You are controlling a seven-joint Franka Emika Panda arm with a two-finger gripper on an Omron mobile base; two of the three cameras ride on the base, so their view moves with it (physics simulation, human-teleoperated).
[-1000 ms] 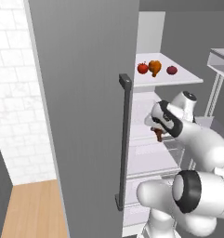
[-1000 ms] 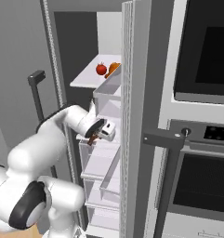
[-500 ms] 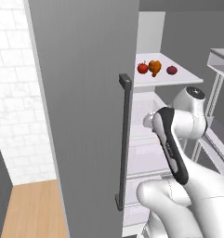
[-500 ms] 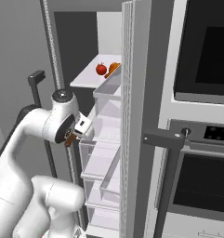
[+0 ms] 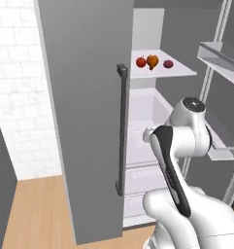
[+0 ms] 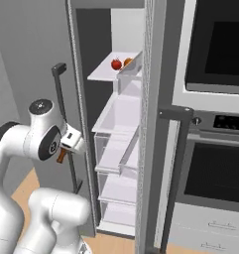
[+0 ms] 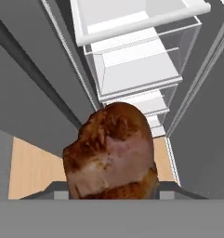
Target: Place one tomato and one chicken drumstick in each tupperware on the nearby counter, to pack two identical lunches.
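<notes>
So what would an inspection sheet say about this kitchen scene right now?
Surface: white fridge shelf, upper level, holding food.
Job's things: chicken drumstick held at the tool; second drumstick and two tomatoes on the shelf; tupperware, nothing seen.
Clutter: nothing seen.
Tool: tool shut on the drumstick, outside the fridge.
Cables: nothing seen.
Surroundings: open fridge door with dark handle; built-in oven to the right; wooden floor.
</notes>
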